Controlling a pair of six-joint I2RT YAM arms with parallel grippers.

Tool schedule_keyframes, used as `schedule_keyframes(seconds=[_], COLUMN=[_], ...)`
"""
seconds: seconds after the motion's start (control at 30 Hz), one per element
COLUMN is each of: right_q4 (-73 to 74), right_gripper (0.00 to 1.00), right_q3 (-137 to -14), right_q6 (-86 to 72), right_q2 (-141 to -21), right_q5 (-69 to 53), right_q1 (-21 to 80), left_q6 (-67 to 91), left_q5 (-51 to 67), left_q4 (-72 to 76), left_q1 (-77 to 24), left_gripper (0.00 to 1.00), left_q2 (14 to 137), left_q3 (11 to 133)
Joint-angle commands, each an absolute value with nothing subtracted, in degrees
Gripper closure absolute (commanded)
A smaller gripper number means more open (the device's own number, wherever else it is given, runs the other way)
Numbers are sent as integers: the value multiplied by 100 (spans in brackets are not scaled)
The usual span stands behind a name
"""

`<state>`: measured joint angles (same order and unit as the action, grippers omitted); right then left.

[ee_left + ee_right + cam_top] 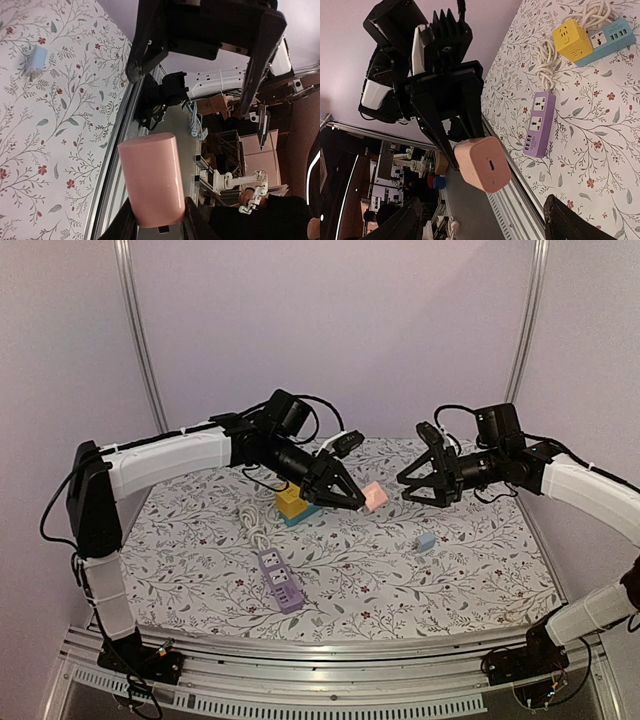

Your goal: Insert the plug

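Your L gripper is clamped tight on the pink plug, held mid-air, well apart from the purple power strip. The R gripper faces it, jaws wide, holding nothing. Risk: if L lets go before R closes, the plug drops.

My overhead feed is evenly lit, soft and faintly violet, with only weak shadows on the tabletop. Both wrist feeds show the pink plug sharp. The room beyond, toward 4 o'clock on the left one, is dim and slightly blurred.
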<state>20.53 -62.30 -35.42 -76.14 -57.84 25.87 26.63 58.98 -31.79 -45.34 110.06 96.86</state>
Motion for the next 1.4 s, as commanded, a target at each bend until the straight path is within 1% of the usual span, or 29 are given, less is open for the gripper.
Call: schedule_keyframes(seconds=[0.0, 0.2, 0.4, 0.67, 0.73, 0.8, 0.9, 1.07, 1.13, 1.23, 1.27, 1.37], right_q4=[1816, 1714, 1528, 1241, 1238, 1237, 1223, 1192, 1182, 1193, 1203, 1237], right_gripper=[20, 26, 33, 48, 52, 59, 63, 66, 70, 82, 85, 95], right_q3=[-6488, -6695, -6907, -7084, -7069, -7059, -7050, -7041, -7040, -7032, -7025, -6999], right_q6=[-3482, -3452, -3560, -3808, -3819, -3832, -3857, -3900, -3915, -3953, -3955, -3971], right_q2=[-7922, -8341, -8678, -8906, -8912, -8900, -8903, -8903, -8899, -8890, -8882, -8849], right_q5=[-6467, -6816, -6912, -7142, -7176, -7210, -7265, -7296, -7283, -7239, -7219, -7126], right_q1=[2735, 2980, 3191, 3398, 3423, 3447, 3478, 3558, 3578, 3595, 3607, 3623], left_q6=[2980, 2877, 2852, 2882, 2903, 2928, 2958, 3006, 3020, 3031, 3052, 3119], left_q5=[6712, 7121, 7351, 7433, 7464, 7486, 7488, 7462, 7447, 7396, 7355, 7221], left_q4=[-2566, -2556, -2477, -2432, -2413, -2400, -2374, -2328, -2322, -2314, -2312, -2312], left_q1=[-4374, -4359, -4359, -4358, -4359, -4359, -4351, -4359, -4359, -4359, -4359, -4359], left_gripper=[98, 99, 99, 100, 100, 100, 100, 100, 100, 100, 98, 82], left_q2=[10732, 10688, 10667, 10672, 10687, 10703, 10704, 10732, 10742, 10743, 10741, 10741], left_q3=[9358, 9246, 9264, 9279, 9287, 9303, 9307, 9291, 9290, 9275, 9266, 9231])
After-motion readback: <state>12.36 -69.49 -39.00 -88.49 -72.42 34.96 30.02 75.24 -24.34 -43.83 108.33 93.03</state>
